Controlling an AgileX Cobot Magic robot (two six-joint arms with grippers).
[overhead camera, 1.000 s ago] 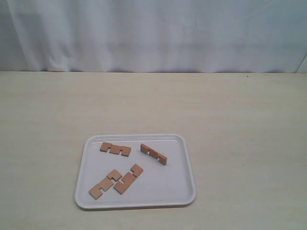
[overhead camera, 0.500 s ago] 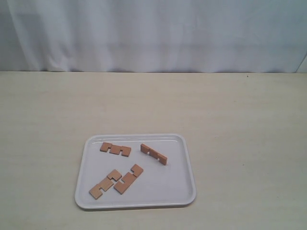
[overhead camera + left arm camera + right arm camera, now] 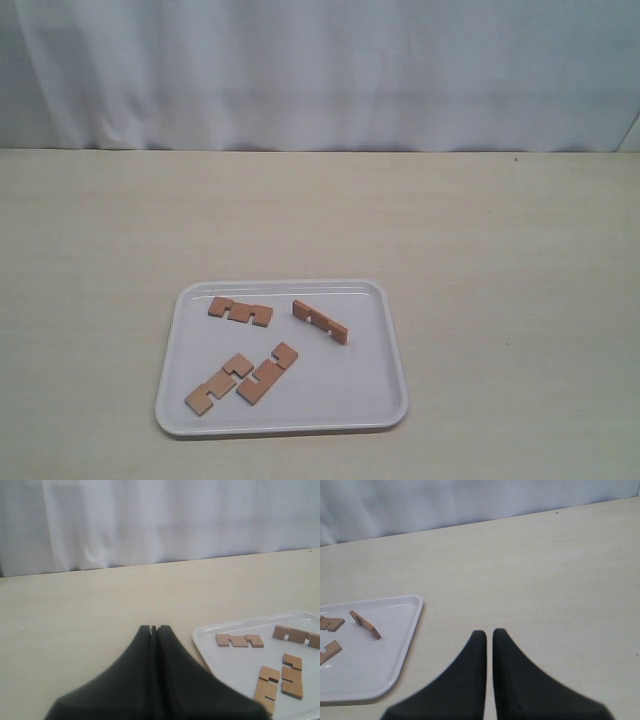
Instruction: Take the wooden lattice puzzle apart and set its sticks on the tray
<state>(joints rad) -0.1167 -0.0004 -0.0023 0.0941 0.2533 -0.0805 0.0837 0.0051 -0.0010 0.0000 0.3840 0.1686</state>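
Note:
No assembled lattice puzzle shows; its four sticks lie apart on the white tray (image 3: 340, 390). One stick (image 3: 240, 311) lies flat at the far left. Another stick (image 3: 320, 321) stands on edge at the far right. Two sticks (image 3: 219, 384) (image 3: 267, 373) lie flat side by side nearer the front. Neither gripper appears in the exterior view. My left gripper (image 3: 154, 628) is shut and empty over bare table beside the tray (image 3: 210, 645). My right gripper (image 3: 489, 632) is shut with a thin slit, holding nothing, to the side of the tray (image 3: 395, 645).
The tray sits on a pale wood-grain table (image 3: 500, 250). A white curtain (image 3: 320, 70) hangs along the table's far edge.

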